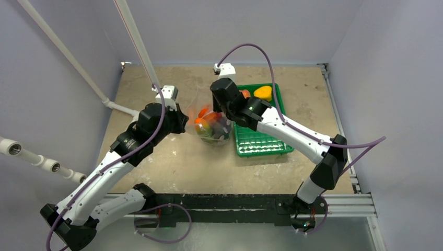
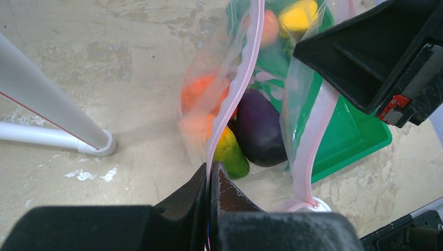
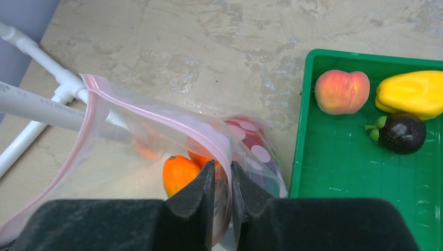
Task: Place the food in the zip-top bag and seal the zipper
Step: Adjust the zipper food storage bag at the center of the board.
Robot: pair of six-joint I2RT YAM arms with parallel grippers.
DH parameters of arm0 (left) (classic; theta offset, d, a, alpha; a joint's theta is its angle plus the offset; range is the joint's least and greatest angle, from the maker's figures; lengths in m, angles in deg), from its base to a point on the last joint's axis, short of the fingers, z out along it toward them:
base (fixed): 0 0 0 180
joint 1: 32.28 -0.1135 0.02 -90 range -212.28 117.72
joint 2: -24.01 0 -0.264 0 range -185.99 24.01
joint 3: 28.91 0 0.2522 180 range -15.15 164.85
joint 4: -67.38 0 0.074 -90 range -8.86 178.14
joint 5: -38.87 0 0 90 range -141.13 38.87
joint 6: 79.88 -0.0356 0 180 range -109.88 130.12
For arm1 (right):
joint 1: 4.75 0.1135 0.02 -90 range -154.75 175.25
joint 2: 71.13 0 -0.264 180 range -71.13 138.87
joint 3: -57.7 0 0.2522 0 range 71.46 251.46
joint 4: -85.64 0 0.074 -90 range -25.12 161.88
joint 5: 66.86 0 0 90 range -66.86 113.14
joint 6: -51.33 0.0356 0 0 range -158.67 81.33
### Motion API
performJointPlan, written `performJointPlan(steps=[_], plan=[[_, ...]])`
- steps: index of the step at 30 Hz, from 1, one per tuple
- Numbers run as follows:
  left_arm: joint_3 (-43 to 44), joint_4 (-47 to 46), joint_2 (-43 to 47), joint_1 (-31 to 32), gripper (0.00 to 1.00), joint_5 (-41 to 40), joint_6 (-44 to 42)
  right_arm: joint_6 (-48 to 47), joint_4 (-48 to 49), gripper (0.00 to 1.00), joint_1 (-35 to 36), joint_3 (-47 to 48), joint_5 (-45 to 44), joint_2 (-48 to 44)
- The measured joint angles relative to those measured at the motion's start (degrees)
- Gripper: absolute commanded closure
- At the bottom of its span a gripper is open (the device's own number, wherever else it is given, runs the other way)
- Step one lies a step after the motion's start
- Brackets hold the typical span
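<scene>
The clear, crinkly zip-top bag [image 1: 211, 125] hangs open between the two arms, over the mottled beige counter [image 3: 209, 52]. The left jaws are pressed together on the thin pinkish zipper strip [image 2: 232, 104] of one lip. The right jaws stand a narrow slit apart with the other lip running through the slit, so they look loose on it rather than pinching. Loading looks like the step in hand. To do it well, I'd say the left jaws should hold their lip high and steady, while the right jaws open fully before backing off, or they may drag the film.

Beyond both jaws, inside the bag, lie a dark purple toy aubergine [image 2: 258, 128], an orange fruit [image 3: 177, 172], a green-yellow piece [image 2: 232, 154] and a red one. Right of the right jaws, the green ribbed plastic tray [image 3: 355, 172] holds a toy peach [image 3: 342, 91], a yellow pepper [image 3: 412, 91] and a dark round fruit with a green stalk [image 3: 401, 132]
</scene>
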State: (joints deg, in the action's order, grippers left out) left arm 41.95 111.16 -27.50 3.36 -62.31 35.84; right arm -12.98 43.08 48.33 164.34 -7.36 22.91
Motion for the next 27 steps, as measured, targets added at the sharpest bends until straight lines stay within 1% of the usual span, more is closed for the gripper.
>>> performJointPlan(steps=[3, 6, 7, 15, 20, 23, 27], plan=[[-0.02, -0.63, 0.02, 0.0, 1.0, 0.04, -0.68, 0.15, 0.24, 0.65, -0.09, 0.0, 0.15, -0.02], [-0.96, -2.4, 0.46, 0.0, 1.0, 0.35, -1.31, 0.07, 1.05, 0.55, -0.17, -0.02, 0.66, -0.09], [-1.77, -3.21, 0.79, 0.0, 1.0, 0.57, -1.4, 0.07, 1.29, 0.53, -0.22, -0.02, 0.9, -0.15], [-3.65, -5.49, 1.29, 0.0, 1.0, 2.12, -2.58, -0.15, 2.78, 0.48, -0.22, 0.15, 2.03, -3.98], [-4.35, -6.01, 1.38, 0.0, 1.0, 2.6, -2.86, -0.98, 3.32, 0.46, -0.35, 3.26, 1.73, -7.34], [-4.72, -6.01, 1.75, 0.0, 1.0, 2.64, -2.99, -1.88, 3.3, 0.46, -1.53, 5.31, 1.57, -8.59], [-5.11, -6.01, 2.6, 0.0, 1.0, 2.64, -3.54, -3.65, 2.78, 0.46, -4.94, 6.88, 1.01, -8.35]])
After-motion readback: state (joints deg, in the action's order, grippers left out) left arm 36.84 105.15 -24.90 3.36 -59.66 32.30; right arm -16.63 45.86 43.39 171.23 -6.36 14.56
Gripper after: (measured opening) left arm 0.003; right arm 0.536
